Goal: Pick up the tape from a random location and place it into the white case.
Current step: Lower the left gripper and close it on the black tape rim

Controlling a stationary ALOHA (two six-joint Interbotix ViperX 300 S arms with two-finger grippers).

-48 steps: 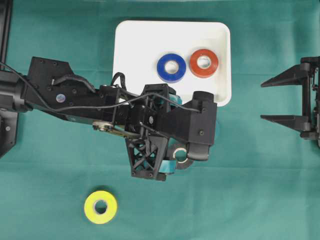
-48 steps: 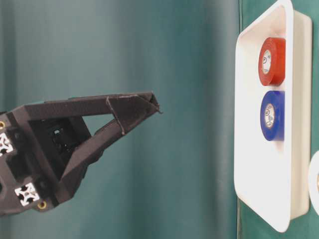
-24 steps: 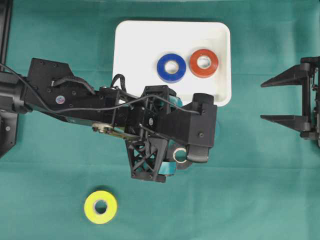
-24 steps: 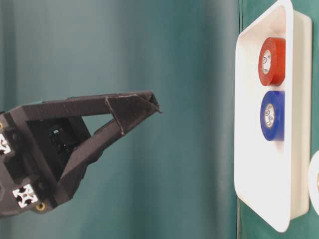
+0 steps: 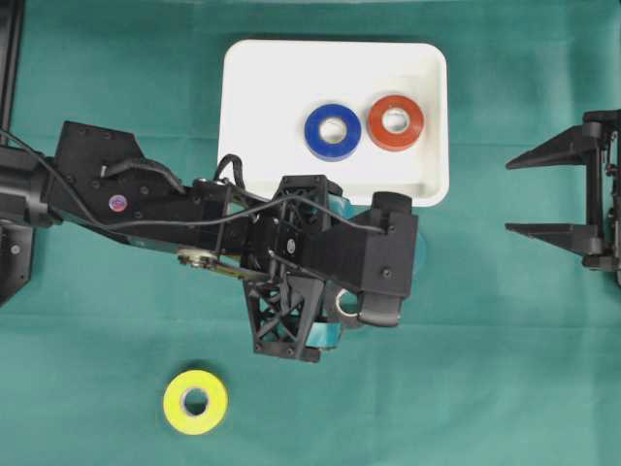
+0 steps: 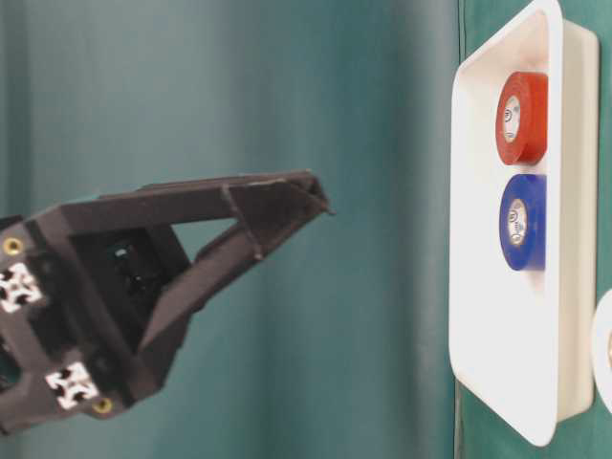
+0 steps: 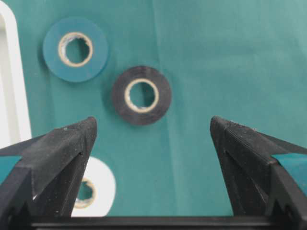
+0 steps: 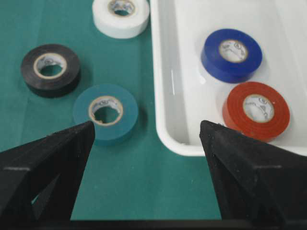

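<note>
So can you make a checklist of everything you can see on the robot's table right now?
Surface: green cloth, flat.
Job's things: white case holds a blue tape and a red tape, side by side. Outside it on the cloth: black tape, teal tape, white tape, yellow tape.
Clutter: nothing seen.
Grippers: left gripper open, empty, above the black tape; right gripper open, empty, at the right edge.
Cables: black cables along the left arm.
Surroundings: black frame at the left edge.
</note>
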